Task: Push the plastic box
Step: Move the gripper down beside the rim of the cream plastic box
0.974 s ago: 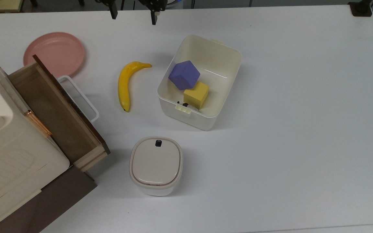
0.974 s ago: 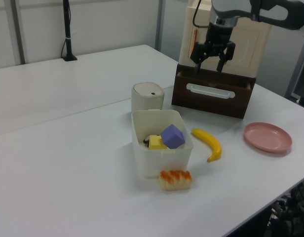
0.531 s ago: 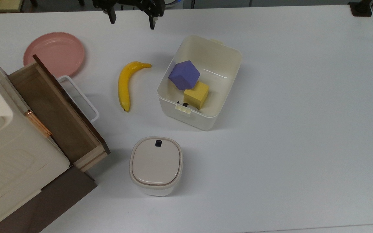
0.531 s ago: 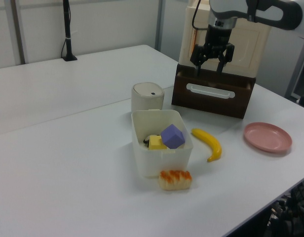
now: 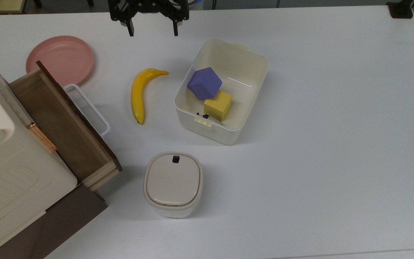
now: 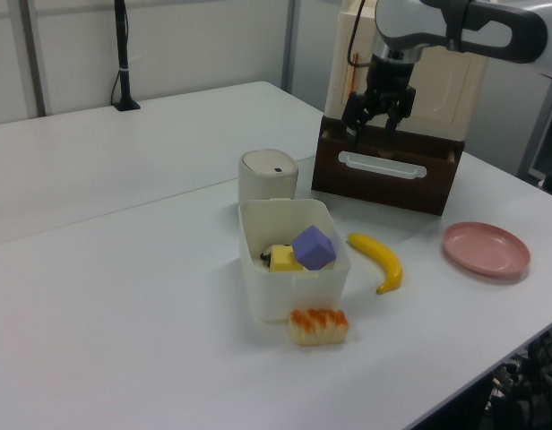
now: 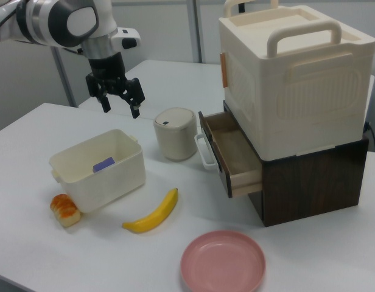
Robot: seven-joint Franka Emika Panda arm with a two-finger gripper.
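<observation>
The plastic box [image 5: 221, 91] sits near the middle of the white desk [image 5: 336, 144] in the top view, its long axis running roughly from 1 o'clock to 7 o'clock. It is lidless, with a small latch tab on each short rim. Inside lie a purple cube [image 5: 204, 83] and a yellow cube [image 5: 217, 105], touching each other, with a small dark item just beside the yellow one at the 7 o'clock end.

The gripper [image 5: 152, 33] hangs above the desk at about 11 o'clock from the box in the top view, well apart from it. Its jaws are spread wide and hold nothing.

A banana [image 5: 139, 94] lies at 9 o'clock from the box, a lidded container [image 5: 173, 184] at about 7 o'clock, and a pink plate [image 5: 60, 59] farther out near 10 o'clock. A bread roll [image 6: 318, 326] rests just beside the box's near short wall in the left view. The cabinet's open wooden drawer [image 5: 63, 122] stands beyond the banana.

The box looks like thin, stiff plastic, light even with the cubes in it, and likely to slide easily on the smooth desk. A push placed low and centred on a flat wall would probably keep it from turning or tipping; contact near a rounded corner would likely spin it. The bread roll and the banana limit the free directions.
</observation>
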